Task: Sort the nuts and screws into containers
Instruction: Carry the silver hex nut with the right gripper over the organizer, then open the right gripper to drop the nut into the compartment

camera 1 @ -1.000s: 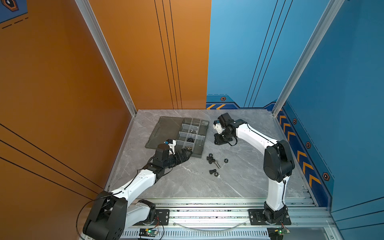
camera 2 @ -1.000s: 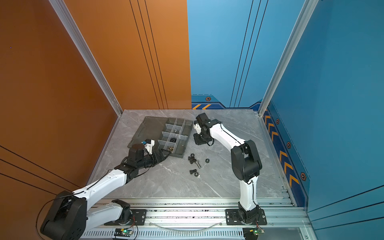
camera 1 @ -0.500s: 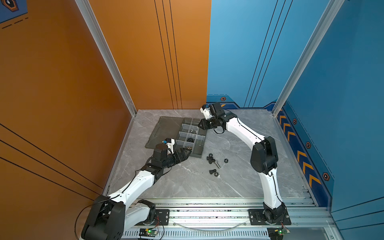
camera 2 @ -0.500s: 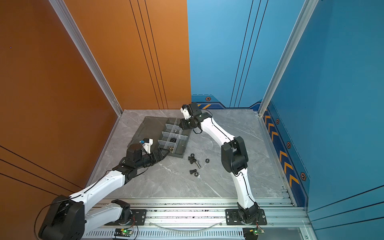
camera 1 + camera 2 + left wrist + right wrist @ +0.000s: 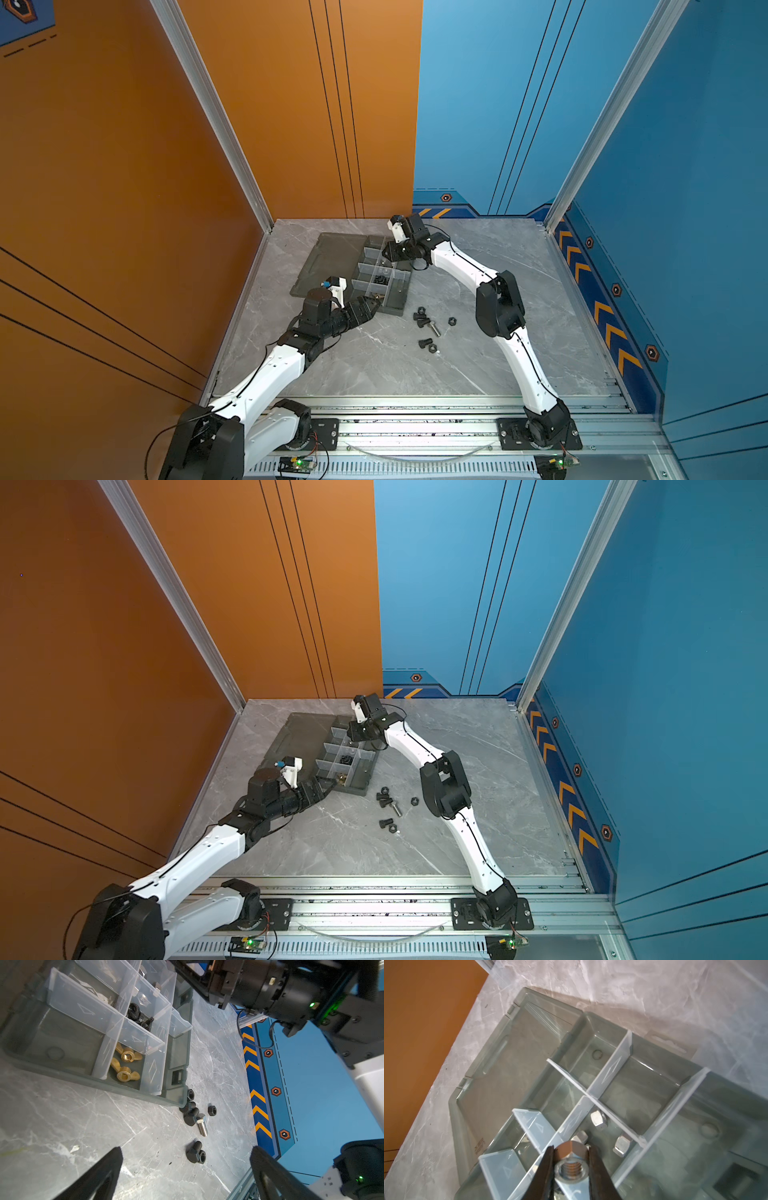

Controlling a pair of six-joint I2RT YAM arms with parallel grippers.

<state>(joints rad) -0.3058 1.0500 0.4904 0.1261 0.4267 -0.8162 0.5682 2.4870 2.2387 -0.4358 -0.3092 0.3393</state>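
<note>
Right wrist view: the right claw [image 5: 571, 1152] is clenched on a silver hex nut [image 5: 572, 1171], with a black finger [image 5: 547, 1169] on each side and the threaded bore turned to the lens. Beneath it is a cell of the organizer tray [image 5: 654, 1064], where three more silver nuts [image 5: 599, 1120] lie loose between translucent dividers [image 5: 610, 1068]. In both top views this right claw [image 5: 388, 253] hangs over the tray's far end, just above the middle of the frame and near the back wall.

From the left wrist, the left claw [image 5: 186, 1148] is released. Its fingers [image 5: 99, 1174] are spread wide with loose screws and nuts on the grey marble table [image 5: 62, 1115] between them. In a top view the left claw [image 5: 328, 785] sits at the tray's near corner, left of centre, beside the cell holding two brass wing nuts [image 5: 127, 1056]. The next cell along holds small black fasteners [image 5: 135, 1012], too jumbled to tell apart.

Unsorted pieces lie on the table in mid-frame, just right of the tray's near corner. There is a silver screw [image 5: 434, 329] with a huddle of black screws [image 5: 420, 315] right against it, and a lone black nut [image 5: 452, 321] a little further right. Lower in the frame, a black screw [image 5: 424, 344] lies against another black nut [image 5: 432, 347]. The lid [image 5: 328, 257] lies flat to the left of the cells.
</note>
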